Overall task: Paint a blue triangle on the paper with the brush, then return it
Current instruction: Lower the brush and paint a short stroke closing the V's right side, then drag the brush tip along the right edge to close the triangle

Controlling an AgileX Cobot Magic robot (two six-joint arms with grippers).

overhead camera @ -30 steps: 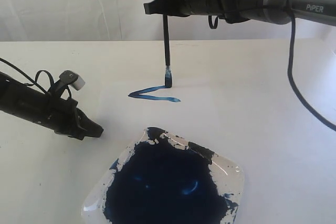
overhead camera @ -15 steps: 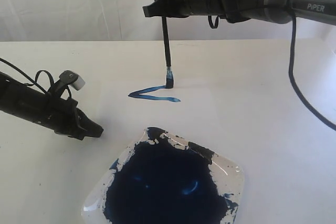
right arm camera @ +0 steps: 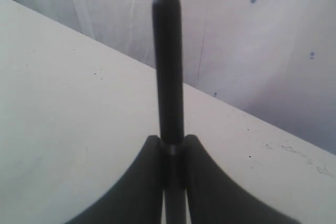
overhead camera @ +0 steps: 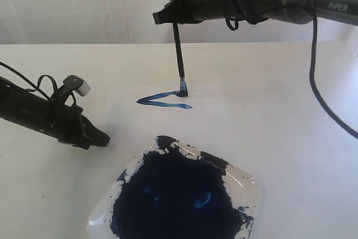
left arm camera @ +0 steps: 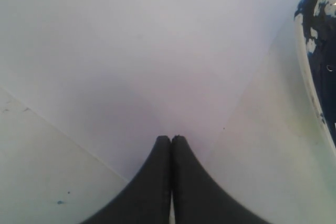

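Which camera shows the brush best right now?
The exterior view: the brush shows handle, ferrule and blue tip, which sits at the right end of the blue triangle. The right wrist view shows only its black handle clamped in the right gripper. The left wrist view misses it.

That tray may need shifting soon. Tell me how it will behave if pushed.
The tray looks thin and clear, so it is probably light and would slide easily. It is shallow and the paint reaches almost to its rim, so a quick shove would likely slop some over. Its wide, flat shape makes tipping unlikely.
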